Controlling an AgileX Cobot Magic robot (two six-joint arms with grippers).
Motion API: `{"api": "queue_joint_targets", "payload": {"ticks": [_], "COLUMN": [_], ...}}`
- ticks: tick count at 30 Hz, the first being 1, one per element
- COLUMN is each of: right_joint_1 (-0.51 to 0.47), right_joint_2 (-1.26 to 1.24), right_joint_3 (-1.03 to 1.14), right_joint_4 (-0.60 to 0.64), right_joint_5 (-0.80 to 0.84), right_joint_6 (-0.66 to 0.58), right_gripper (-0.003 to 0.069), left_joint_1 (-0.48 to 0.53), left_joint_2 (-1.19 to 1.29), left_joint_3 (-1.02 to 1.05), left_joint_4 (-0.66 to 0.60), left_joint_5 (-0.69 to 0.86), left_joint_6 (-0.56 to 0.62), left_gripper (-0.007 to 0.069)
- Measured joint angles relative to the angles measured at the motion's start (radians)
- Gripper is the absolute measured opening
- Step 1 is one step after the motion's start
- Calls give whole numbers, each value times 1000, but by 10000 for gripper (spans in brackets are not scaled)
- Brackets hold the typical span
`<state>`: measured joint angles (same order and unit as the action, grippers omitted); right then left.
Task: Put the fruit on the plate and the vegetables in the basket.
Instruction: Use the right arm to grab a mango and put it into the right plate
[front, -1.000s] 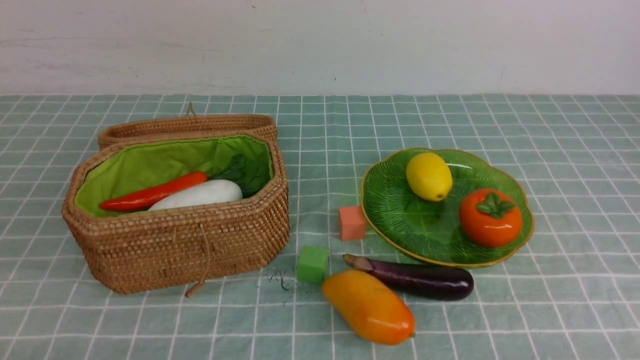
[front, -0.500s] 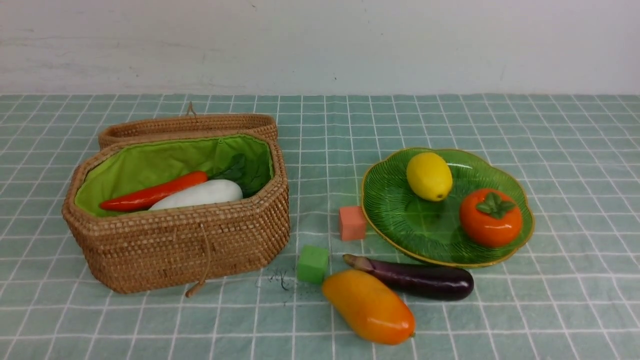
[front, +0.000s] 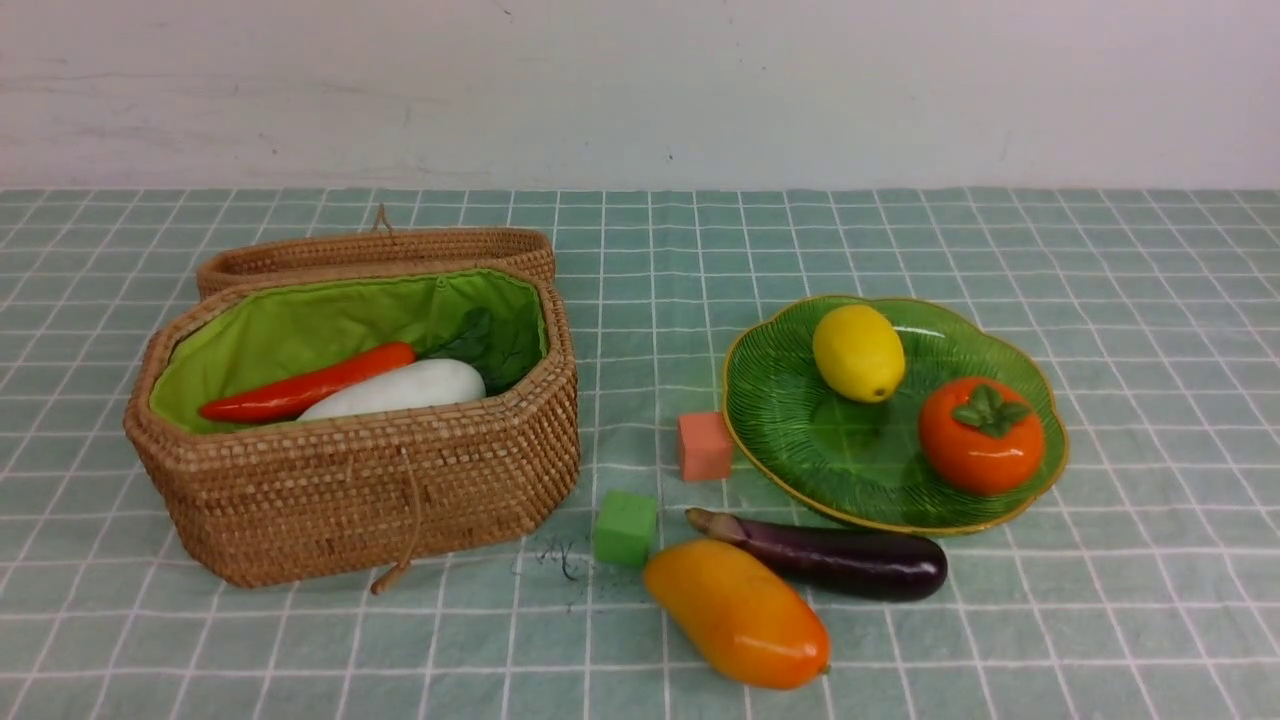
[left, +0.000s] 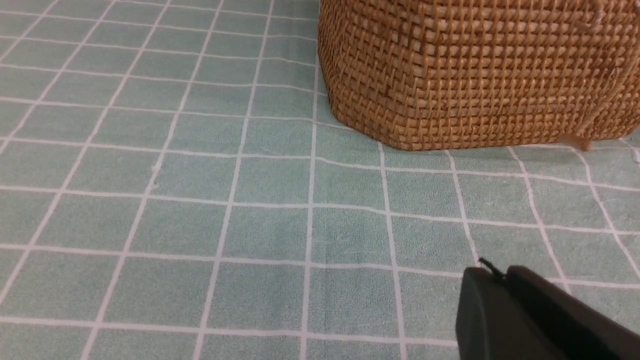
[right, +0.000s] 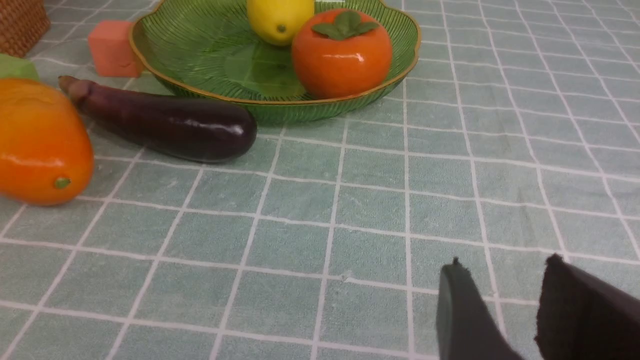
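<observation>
The yellow lemon (front: 857, 352) and the orange-red persimmon (front: 981, 435) lie on the green plate (front: 800, 440). An orange-yellow mango (front: 737, 612) rests on the cloth in front, touching the dark purple eggplant (front: 830, 555) behind it. The open wicker basket (front: 360, 490) holds the white radish (front: 400, 388) and the red carrot-like piece (front: 305, 384). Neither arm shows in the front view. My left gripper (left: 500, 274) is shut and empty, low over the cloth near the basket (left: 475, 70). My right gripper (right: 505, 265) is open and empty, short of the eggplant (right: 165, 122), the mango (right: 40, 142) and the plate (right: 200, 45).
A salmon-pink cube (front: 704, 445) sits against the plate's left rim. A small green cube (front: 626, 527) lies between basket and mango. The basket's lid (front: 375, 250) hangs open behind it. A white wall runs along the table's far edge.
</observation>
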<state>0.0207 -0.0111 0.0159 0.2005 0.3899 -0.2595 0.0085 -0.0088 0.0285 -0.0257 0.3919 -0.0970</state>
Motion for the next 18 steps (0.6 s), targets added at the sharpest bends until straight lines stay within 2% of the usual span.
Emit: {"api": "queue_joint_targets", "payload": {"ticks": [8, 12, 16, 18], "right_joint_1": [0, 0, 0, 0], "right_joint_2": [0, 0, 0, 0], "right_joint_3": [9, 10, 10, 10], "right_joint_4": [28, 158, 384, 444], "right_joint_5": [-65, -217, -355, -380], "right_joint_6": [0, 0, 0, 0], "right_gripper": [242, 242, 242, 242], "left_joint_1": [0, 0, 0, 0], "left_joint_2": [0, 0, 0, 0], "left_joint_3": [0, 0, 0, 0], "left_joint_4": [0, 0, 0, 0], "left_joint_5": [0, 0, 0, 0], "left_joint_6": [0, 0, 0, 0], "left_gripper": [39, 39, 39, 39]}}
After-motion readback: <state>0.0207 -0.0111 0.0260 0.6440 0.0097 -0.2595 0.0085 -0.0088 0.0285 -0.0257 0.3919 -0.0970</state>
